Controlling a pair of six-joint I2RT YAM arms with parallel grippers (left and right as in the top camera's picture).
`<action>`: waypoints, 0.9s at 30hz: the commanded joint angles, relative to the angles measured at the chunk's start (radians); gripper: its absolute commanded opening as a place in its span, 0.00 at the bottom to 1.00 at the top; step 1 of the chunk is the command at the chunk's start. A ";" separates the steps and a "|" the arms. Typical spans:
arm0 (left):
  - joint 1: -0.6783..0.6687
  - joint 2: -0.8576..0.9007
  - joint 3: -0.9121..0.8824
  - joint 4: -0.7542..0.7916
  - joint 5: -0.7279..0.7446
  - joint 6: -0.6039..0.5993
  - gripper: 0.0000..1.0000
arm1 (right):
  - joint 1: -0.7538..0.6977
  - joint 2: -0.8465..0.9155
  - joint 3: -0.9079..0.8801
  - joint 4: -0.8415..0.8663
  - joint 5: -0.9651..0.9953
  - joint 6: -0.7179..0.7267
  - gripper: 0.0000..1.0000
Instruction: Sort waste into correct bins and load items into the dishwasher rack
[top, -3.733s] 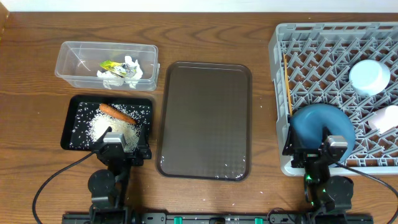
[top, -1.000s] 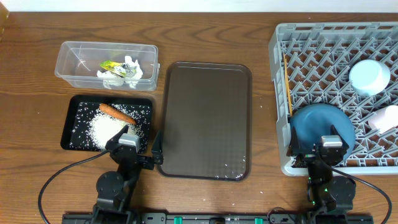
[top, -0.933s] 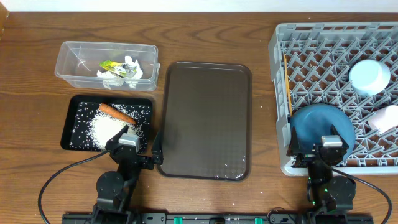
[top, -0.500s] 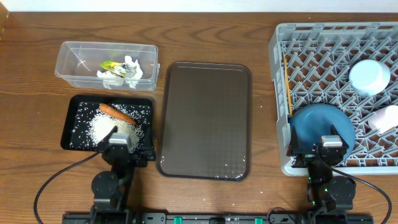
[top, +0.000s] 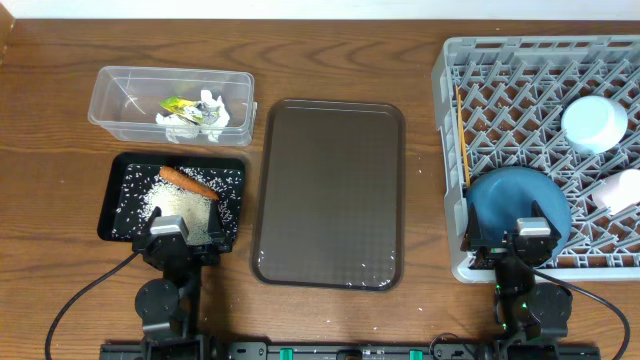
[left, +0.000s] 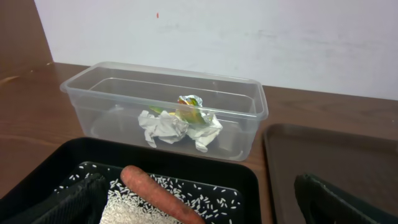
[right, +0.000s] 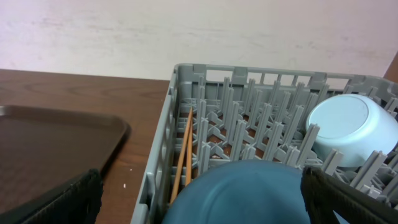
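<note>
The left gripper (top: 182, 222) is held up at the front edge of the desk (top: 60, 160). Its two fingers are wide apart and hold nothing. Just ahead of it is the black tray (top: 108, 200), near the front left corner of the desk, with the carrot (top: 188, 182) and the rice (top: 180, 205) inside. The carrot lies slanted, one end toward the tray's back left corner and the other toward its front right. Behind the tray, toward the back left corner of the desk, is the clear tub (top: 100, 100) with the paper (top: 205, 108) and the wrapper (top: 178, 104) in it. The right gripper (top: 518, 226) is also spread wide and empty. It sits at the front edge of the rack (top: 520, 80), which fills the right side of the desk. The blue dish (top: 520, 195) is right in front of it. The chopsticks (top: 463, 140) lie along the rack's left edge, pointing front to back. The bowl (top: 594, 122) and the cup (top: 620, 190) are by its right edge. The brown tray (top: 330, 190) in the middle looks bare but for a few white specks near its front edge. I think nothing big is left to move. If something were, the left arm is nearer the bins and the right arm nearer the rack.
</note>
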 joint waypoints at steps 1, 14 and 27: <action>0.005 -0.010 -0.012 -0.041 0.013 0.006 0.98 | -0.008 -0.008 -0.003 -0.003 -0.007 0.003 0.99; 0.032 -0.010 -0.012 -0.040 0.013 0.006 0.98 | -0.007 -0.008 -0.003 -0.003 -0.007 0.003 0.99; 0.032 -0.007 -0.012 -0.041 0.013 0.006 0.98 | -0.008 -0.008 -0.003 -0.004 -0.007 0.003 0.99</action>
